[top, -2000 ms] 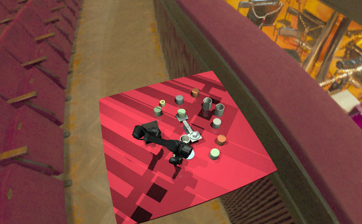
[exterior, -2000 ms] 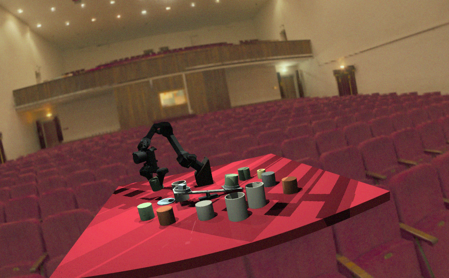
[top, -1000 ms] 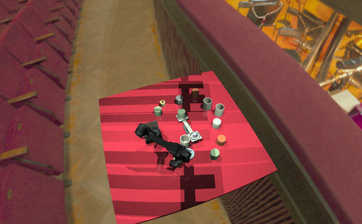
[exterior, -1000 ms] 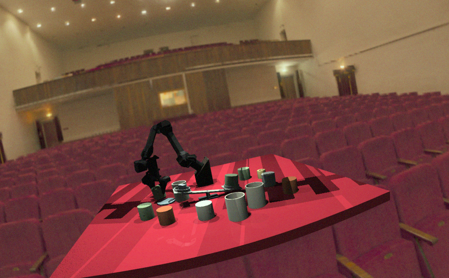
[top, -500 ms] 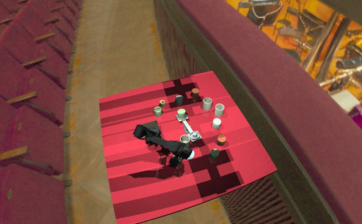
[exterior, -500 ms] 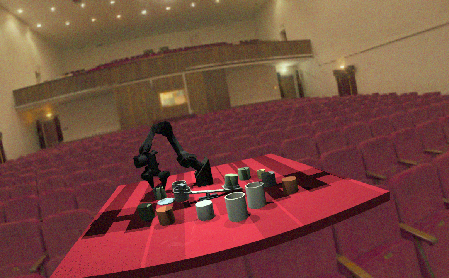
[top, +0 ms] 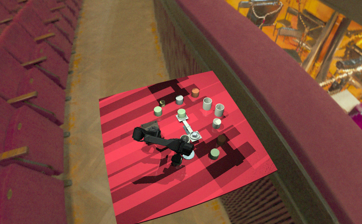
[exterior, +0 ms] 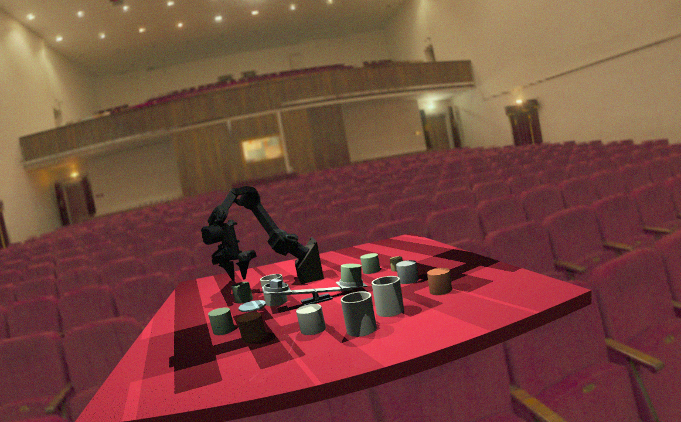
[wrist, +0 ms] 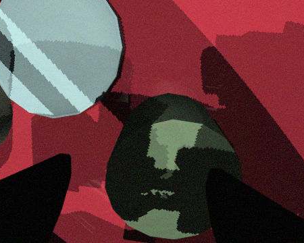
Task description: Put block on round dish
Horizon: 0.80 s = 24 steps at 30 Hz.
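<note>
Hand (exterior: 237, 272) hangs fingertips-down from the folded arm (exterior: 259, 210), open and holding nothing, above the green cup (exterior: 241, 292) standing on the bench (exterior: 437, 336); rightward, the block (exterior: 275, 285) sits uncovered on the balance (exterior: 311, 289).

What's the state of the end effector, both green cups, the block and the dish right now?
End effector: open, holding nothing, above the lifted cup.
Lifted cup: standing free on the table, beside the dish, not over it.
Other cup: upright on its balance end.
Block: uncovered, on its balance end.
Dish: nothing on it.
</note>
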Each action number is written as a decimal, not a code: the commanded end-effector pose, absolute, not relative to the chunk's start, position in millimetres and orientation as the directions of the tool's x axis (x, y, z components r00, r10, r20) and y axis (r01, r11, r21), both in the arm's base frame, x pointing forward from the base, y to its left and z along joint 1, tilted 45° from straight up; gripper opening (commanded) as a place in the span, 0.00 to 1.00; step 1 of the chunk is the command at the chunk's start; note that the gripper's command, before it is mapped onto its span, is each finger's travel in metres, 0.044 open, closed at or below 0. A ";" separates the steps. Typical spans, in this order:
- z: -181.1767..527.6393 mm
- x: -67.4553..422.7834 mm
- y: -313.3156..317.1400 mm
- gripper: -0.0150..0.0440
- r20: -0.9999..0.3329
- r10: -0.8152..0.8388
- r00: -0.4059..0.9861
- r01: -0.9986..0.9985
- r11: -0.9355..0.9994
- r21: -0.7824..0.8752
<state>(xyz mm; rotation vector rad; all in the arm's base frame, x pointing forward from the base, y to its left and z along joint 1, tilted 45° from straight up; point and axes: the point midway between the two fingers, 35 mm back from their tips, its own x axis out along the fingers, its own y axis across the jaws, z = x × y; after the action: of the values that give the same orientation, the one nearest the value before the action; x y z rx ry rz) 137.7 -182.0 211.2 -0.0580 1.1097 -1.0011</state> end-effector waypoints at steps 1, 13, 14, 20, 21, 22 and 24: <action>211.1 149.3 -178.6 0.69 -0.725 -0.683 0.088 0.583 0.625 -0.519; 206.9 196.4 -161.9 0.69 -0.744 -0.661 0.093 0.252 0.739 -0.625; 206.3 200.3 -160.1 0.69 -0.745 -0.660 0.093 0.222 0.744 -0.631; 200.8 223.4 -146.8 0.69 -0.753 -0.652 0.089 0.036 0.758 -0.651; 199.3 227.5 -143.6 0.69 -0.757 -0.648 0.089 0.003 0.760 -0.650; 197.7 231.6 -140.2 0.69 -0.760 -0.644 0.088 -0.030 0.761 -0.648; 195.0 238.2 -134.4 0.69 -0.765 -0.638 0.087 -0.085 0.760 -0.644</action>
<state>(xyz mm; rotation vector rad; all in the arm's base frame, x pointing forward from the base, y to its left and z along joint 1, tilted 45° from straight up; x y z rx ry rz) 230.5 -140.8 196.9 -0.5799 1.4240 -0.5045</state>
